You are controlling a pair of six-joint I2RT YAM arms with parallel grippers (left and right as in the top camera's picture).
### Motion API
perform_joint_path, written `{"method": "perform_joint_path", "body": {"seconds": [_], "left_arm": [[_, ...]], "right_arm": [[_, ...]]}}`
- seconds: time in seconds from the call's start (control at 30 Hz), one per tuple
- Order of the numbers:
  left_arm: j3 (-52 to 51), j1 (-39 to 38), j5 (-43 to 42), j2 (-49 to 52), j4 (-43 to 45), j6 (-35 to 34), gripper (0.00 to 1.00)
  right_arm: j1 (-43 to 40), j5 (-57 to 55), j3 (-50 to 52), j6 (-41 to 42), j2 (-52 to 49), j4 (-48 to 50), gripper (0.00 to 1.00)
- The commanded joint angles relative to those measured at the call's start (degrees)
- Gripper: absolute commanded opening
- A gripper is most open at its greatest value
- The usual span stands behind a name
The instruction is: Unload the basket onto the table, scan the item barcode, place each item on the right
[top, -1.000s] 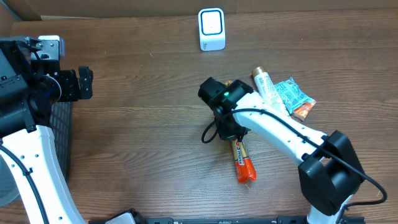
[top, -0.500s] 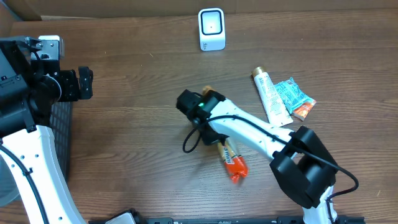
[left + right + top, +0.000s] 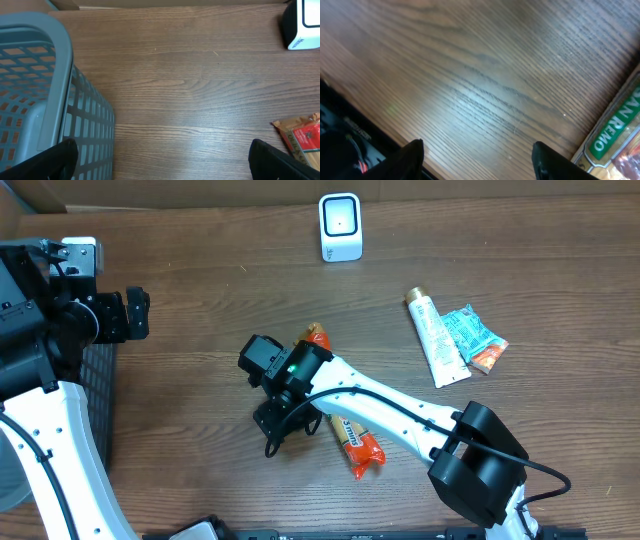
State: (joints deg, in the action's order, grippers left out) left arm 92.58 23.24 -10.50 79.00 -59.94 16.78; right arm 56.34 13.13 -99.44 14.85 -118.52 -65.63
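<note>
Your right gripper (image 3: 477,161) is open over bare wood, holding nothing. The packet (image 3: 356,446) lies flat just right of it, mid-table, well short of the far scanner (image 3: 341,227). Left gripper (image 3: 162,162) hangs wide open by the left basket (image 3: 55,45), probably parked there.

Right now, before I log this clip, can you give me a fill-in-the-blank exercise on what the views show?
1. The green label on the long packet reads SAN ___.
2. The right gripper, jaws apart over bare wood, holds ___.
3. The left gripper, open and holding nothing, hovers next to a grey perforated ___.
Missing words: REMO; nothing; basket.
</note>
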Motion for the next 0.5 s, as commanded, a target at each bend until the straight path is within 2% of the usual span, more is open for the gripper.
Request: {"method": "perform_joint_path", "body": {"seconds": [0.0, 0.17, 0.3, 0.47], "left_arm": [[0.79, -0.02, -0.48, 0.09, 0.15, 1.05, 1.00], [0.79, -0.02, -0.48, 0.09, 0.17, 1.03, 1.00], [0.79, -0.02, -0.48, 0.09, 0.17, 1.03, 1.00], [0.79, -0.02, -0.50, 0.09, 0.15, 1.05, 1.00]], "right_arm": [[-2.34, -5.03, -1.46, -1.84, 0.37, -2.08, 0.73], [-4.79, -20.26, -1.16, -2.27, 0.24, -5.49, 0.73], [-4.79, -21.20, 0.48, -7.58, -0.39, -4.55, 0.66], [-4.17, -28.63, 3.45, -7.85, -1.68, -1.31, 0.62]]}}
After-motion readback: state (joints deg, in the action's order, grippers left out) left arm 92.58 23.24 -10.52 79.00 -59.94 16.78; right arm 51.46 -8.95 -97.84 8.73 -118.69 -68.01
